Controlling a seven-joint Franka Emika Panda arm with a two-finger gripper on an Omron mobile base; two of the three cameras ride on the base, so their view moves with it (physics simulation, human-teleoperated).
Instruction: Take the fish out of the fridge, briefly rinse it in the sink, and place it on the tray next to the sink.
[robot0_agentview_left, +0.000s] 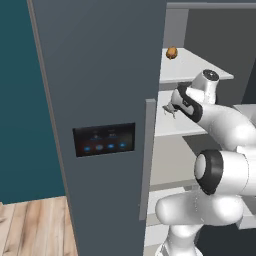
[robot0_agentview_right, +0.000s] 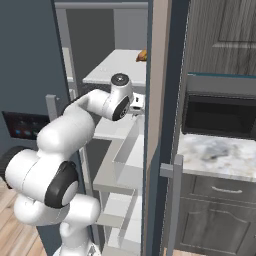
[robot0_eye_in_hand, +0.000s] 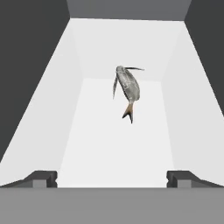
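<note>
Reaching into the slate-grey fridge (robot0_agentview_left: 100, 75), the spread, empty two-finger gripper (robot0_eye_in_hand: 112, 177) must advance to the small silver-grey fish (robot0_eye_in_hand: 127, 87) on its white shelf (robot0_eye_in_hand: 118, 144)

- Orange item (robot0_agentview_left: 171, 52): on an upper white shelf, near its back edge; kind cannot be told.
- Microwave (robot0_agentview_right: 218, 115): dark, standing on the counter.
- Counter (robot0_agentview_right: 215, 156): marbled white top.
- Drawer (robot0_agentview_right: 220, 190): dark grey, silver handle, under the counter.
- Floor (robot0_agentview_left: 35, 227): light wood planks.
- Wall (robot0_agentview_left: 22, 100): teal.
</note>
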